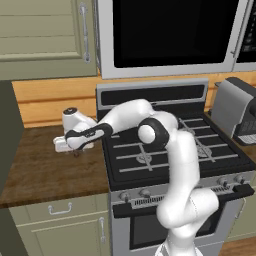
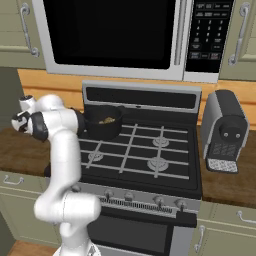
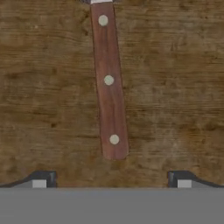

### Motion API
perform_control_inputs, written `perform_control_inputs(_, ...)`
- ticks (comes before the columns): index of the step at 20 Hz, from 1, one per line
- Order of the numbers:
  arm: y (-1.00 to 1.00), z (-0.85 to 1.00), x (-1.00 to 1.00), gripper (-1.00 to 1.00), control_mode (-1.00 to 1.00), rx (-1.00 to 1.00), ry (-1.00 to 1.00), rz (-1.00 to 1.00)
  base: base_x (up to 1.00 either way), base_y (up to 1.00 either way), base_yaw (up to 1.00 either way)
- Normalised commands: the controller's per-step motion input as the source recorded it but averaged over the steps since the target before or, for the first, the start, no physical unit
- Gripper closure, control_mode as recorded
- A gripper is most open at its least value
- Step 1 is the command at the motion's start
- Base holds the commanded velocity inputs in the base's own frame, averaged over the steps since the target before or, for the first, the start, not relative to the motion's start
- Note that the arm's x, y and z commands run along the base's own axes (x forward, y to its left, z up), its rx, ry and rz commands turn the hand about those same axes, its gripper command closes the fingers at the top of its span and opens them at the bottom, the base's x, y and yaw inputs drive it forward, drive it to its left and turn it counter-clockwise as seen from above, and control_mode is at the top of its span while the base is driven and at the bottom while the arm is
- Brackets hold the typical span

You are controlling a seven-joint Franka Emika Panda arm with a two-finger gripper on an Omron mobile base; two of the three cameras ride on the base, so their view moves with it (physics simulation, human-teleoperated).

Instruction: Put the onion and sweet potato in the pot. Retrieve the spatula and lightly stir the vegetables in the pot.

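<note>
The spatula (image 3: 109, 83) lies flat on the wooden counter (image 3: 175, 87). Its reddish-brown handle with three pale rivets runs up the hand view, and a sliver of grey blade touches the top edge. My gripper (image 3: 111, 179) hovers open just past the handle's end, one fingertip on each side, holding nothing. In the left base view my gripper (image 1: 75, 149) points down over the counter left of the stove. The dark pot (image 2: 102, 129) stands on the rear left burner. Yellow-tan vegetable pieces (image 2: 106, 120) show inside it, too small to tell the onion from the sweet potato.
The black stove (image 1: 200, 150) sits right of the wooden counter (image 1: 45, 165). A silver coffee machine (image 2: 225, 130) stands right of the stove. A microwave (image 2: 115, 35) hangs above the burners, flanked by wall cabinets.
</note>
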Motion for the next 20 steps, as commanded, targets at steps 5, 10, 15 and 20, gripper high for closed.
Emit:
perform_control_inputs(5, 0.00, -0.42, 0.42, -1.00, -1.00, 0.00, 0.00, 0.00, 0.00, 0.00, 0.00)
perform_control_inputs(10, 0.00, -0.46, 0.33, -1.00, -1.00, 0.01, 0.07, 0.00, 0.00, 0.00, 0.00)
perform_control_inputs(15, 0.00, -0.26, 0.01, 1.00, -1.00, 0.00, 0.12, -0.01, 0.00, 0.00, 0.00)
perform_control_inputs(20, -0.11, -0.07, -0.27, 1.00, -1.00, -0.08, 0.00, 0.05, 0.00, 0.00, 0.00)
